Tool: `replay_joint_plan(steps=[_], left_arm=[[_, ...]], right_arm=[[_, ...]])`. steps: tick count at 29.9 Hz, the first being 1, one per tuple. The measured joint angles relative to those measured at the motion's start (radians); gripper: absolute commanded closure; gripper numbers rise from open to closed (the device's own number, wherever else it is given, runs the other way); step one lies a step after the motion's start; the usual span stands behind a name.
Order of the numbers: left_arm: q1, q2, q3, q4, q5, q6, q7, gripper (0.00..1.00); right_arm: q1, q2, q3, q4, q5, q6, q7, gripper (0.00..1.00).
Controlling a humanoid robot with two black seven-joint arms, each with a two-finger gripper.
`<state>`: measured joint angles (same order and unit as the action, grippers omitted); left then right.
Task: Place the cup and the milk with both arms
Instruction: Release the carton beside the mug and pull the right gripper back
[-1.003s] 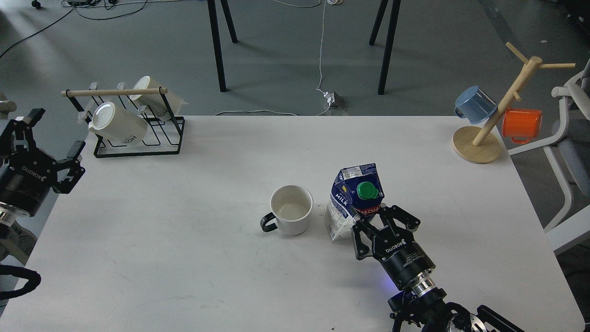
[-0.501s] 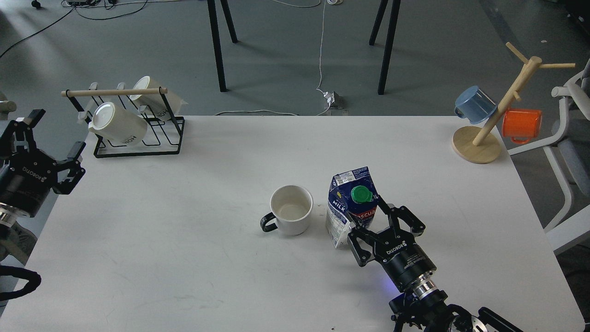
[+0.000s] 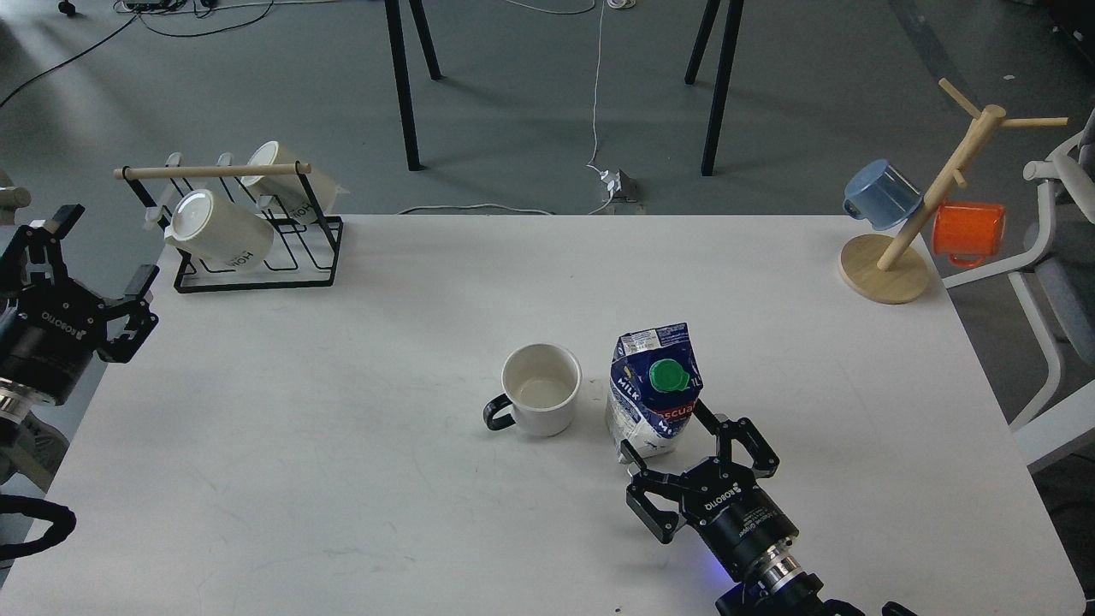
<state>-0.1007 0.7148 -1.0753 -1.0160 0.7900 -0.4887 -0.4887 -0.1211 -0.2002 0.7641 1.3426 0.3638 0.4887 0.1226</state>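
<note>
The cup (image 3: 541, 390), a squat white mug with a black loop handle on its left, stands upright near the middle of the white table (image 3: 342, 428). The milk (image 3: 654, 390), a blue-and-white carton with a green cap, stands just to its right, a small gap between them. My right gripper (image 3: 684, 466) is open just in front of the carton, its fingers spread and clear of it. My left gripper (image 3: 90, 269) is open and empty off the table's left edge.
A black wire rack (image 3: 248, 231) with two cream mugs stands at the back left. A wooden mug tree (image 3: 911, 231) with a blue mug (image 3: 881, 193) and an orange mug (image 3: 968, 231) stands at the back right. A chair (image 3: 1061, 257) is beyond the right edge.
My right gripper let go of the milk carton and drew back toward the front edge. The carton, tilted before, now stands upright. The left arm barely moved.
</note>
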Motion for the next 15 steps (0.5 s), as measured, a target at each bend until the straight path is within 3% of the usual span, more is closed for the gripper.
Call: replay_joint_plan(steps=[9, 15], left_arm=[[0.001, 0.0, 0.0, 0.0, 0.0, 0.0, 0.0, 0.01], [0.001, 0.0, 0.0, 0.0, 0.0, 0.0, 0.0, 0.01]], right_arm=[[-0.078, -0.093, 0.006, 0.089, 0.0, 0.0, -0.003, 0.01], [-0.18, -0.269, 0.093, 0.183, 0.007, 0.0, 0.009, 0.01]])
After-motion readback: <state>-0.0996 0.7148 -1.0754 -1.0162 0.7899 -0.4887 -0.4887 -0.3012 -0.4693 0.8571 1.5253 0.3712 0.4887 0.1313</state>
